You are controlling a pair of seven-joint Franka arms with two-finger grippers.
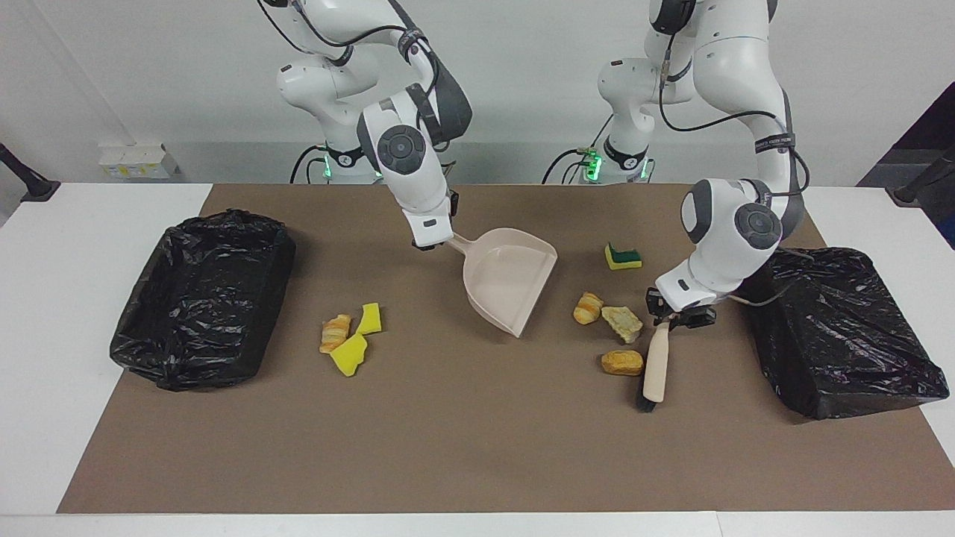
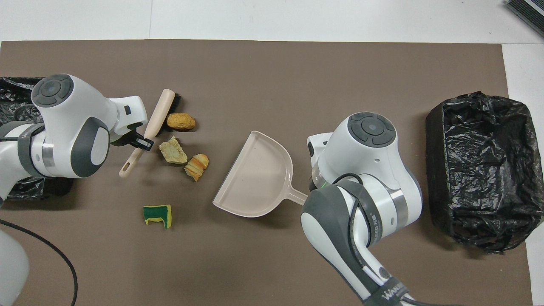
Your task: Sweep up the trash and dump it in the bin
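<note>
facing view: the left gripper [image 1: 677, 316] is clenched on the handle of the brush [image 1: 655, 367], whose bristled end is down at the mat just beside the bread roll [image 1: 621, 362]. the right gripper [image 1: 433, 237] is clamped on the stem of the dustpan [image 1: 510, 280], which hangs tilted with its lip low, well apart from the roll. the pale bread chunk [image 1: 621, 323] and croissant [image 1: 588, 307] lie between roll and pan; the scrub sponge [image 1: 622, 256] sits nearer the robots. three more scraps, a pastry [image 1: 335, 333] and two yellow foam pieces [image 1: 357, 337], lie toward the right arm's bin [image 1: 203, 294]. the risk, as i judge it: with the pan's lip not flat on the mat, a swept piece could slide under it or bounce off to the side.

overhead view: the brush [image 2: 158, 116] touches or nearly touches the roll [image 2: 181, 121], angled across it. the dustpan [image 2: 256, 174] opens toward the trash, but the chunk [image 2: 172, 150] and croissant [image 2: 196, 165] sit in the path. a hard stroke could scatter them; the round roll may also roll past the pan's edge. the sponge [image 2: 157, 215] lies off the sweep line and would likely be missed.
</note>
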